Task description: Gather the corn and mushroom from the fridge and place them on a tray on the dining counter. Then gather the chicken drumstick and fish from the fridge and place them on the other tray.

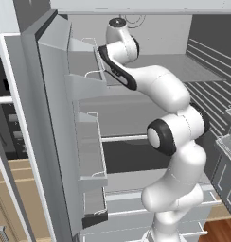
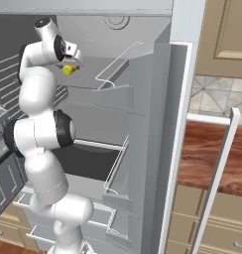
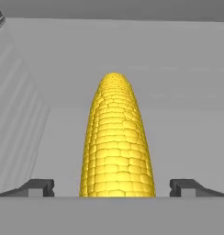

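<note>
I see the tool (image 3: 112,187) with its fingers spread wide, left fingertip (image 3: 38,187) and right one each standing apart from the corn (image 3: 116,142). The corn lies on the fridge shelf (image 3: 187,137) directly between the fingers, pointing lengthwise away from the tool. I see the fridge's ribbed side wall (image 3: 19,124) left of the tool. Nothing is gripped.

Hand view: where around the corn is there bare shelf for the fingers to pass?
The corn lies lengthwise between the open gripper fingertips. Bare grey shelf runs along both its long sides, between cob and each tip, and beyond its far end is the back wall. It is tightest at the near end, by the tips.
</note>
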Motion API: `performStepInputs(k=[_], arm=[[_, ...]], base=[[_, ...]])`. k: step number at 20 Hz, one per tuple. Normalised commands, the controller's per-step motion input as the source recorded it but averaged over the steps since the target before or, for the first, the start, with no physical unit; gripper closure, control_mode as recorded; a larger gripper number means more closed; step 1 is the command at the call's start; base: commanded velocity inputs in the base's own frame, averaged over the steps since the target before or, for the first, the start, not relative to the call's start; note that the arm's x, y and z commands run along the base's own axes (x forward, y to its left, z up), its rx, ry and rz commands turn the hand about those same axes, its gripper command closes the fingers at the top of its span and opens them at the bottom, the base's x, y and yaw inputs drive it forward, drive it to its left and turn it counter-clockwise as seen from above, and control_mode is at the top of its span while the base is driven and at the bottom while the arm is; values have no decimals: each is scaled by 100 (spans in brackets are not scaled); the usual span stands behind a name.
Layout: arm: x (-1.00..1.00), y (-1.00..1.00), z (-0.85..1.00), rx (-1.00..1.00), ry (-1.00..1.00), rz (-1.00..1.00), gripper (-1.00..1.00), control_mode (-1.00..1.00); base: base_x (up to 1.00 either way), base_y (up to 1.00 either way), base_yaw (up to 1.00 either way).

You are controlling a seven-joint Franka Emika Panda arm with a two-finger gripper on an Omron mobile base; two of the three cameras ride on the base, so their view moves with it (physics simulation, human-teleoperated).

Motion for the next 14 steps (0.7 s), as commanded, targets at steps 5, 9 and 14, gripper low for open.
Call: performStepInputs(k=[5, 9, 14], arm=[[8, 0, -27, 0, 2, -3, 100, -100], [5, 0, -43, 5, 0, -4, 100, -100], [4, -13, -60, -1, 0, -5, 100, -100]], base=[[0, 0, 0], [0, 0, 0], [0, 0, 0]])
